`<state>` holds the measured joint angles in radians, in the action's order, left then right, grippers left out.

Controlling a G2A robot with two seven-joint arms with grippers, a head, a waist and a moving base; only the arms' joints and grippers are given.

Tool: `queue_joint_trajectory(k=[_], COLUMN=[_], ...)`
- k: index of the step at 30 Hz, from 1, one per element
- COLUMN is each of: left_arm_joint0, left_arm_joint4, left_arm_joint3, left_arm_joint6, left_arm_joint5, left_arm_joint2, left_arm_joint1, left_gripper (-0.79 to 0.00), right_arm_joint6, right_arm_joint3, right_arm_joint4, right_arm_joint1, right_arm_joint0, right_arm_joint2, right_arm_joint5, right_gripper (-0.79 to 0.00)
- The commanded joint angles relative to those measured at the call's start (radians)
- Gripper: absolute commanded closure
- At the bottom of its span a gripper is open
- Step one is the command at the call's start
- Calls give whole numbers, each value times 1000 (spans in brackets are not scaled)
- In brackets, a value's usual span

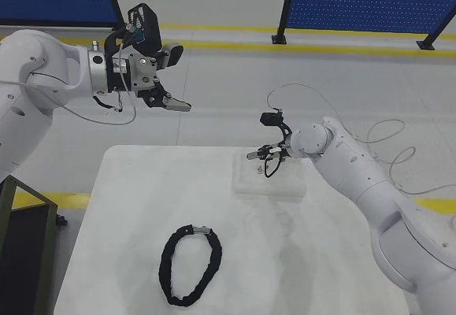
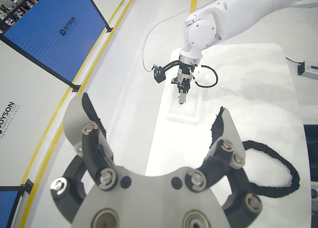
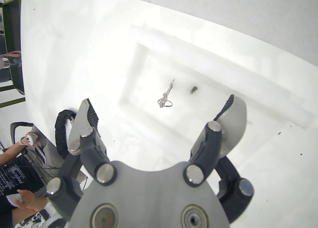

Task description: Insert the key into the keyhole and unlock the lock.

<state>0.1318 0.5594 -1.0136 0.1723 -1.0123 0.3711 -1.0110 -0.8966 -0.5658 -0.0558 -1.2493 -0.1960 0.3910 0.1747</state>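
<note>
Key (image 3: 166, 95) lay in tray (image 1: 287, 187) at counter's (image 1: 133, 205) far edge, right of middle. Lock (image 1: 190, 264) lay toward near edge, left of tray. Right gripper (image 1: 253, 155) hung over tray; left gripper (image 1: 178, 79) beyond far left corner.

the round-cornered white surface (image 1: 133, 205) looks smooth and matt, with a soft sheen. the shallow rectangular white tray (image 3: 198, 50) on it is matt, foam or plastic; which, cannot be told. the small silver key (image 3: 166, 95) and its wire ring are bare shiny metal. the black loop-shaped chain lock (image 1: 190, 265) wears a matt, wrinkled cloth sleeve, with a bright metal piece at its join. the left arm's jaws are brushed grey metal plates with black ribbed, rough-edged pads (image 2: 92, 114) and polished screw heads; the right arm's jaws look alike. the arms' shells (image 1: 369, 181) are glossy white plastic.
</note>
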Motion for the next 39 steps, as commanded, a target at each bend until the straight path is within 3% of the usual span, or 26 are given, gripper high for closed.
queue_joint_trajectory(k=[1, 12, 18, 28, 30, 39], left_arm_joint0=[0, 0, 0, 0, 0, 0], left_arm_joint4=[0, 0, 0, 0, 0, 0], left_arm_joint3=[0, 0, 0, 0, 0, 0], left_arm_joint6=[0, 0, 0, 0, 0, 0], left_arm_joint5=[0, 0, 0, 0, 0, 0], left_arm_joint2=[0, 0, 0, 0, 0, 0], left_arm_joint1=[0, 0, 0, 0, 0, 0], left_gripper=[-785, -785, -785, -785, -785, -785], right_arm_joint6=[7, 7, -18, -44, -43, -4], right_arm_joint3=[4, -156, -219, -211, -196, -128], right_arm_joint4=[-1, -152, -237, -305, -311, -323], right_arm_joint1=[0, 10, 13, 7, 2, -30], right_arm_joint0=[-3, -58, -78, -92, -94, -94], right_arm_joint2=[1, -7, -14, 0, 3, 20], right_arm_joint5=[-7, -221, -232, -202, -199, -190], right_gripper=[-785, -785, -785, -499, -391, -302])
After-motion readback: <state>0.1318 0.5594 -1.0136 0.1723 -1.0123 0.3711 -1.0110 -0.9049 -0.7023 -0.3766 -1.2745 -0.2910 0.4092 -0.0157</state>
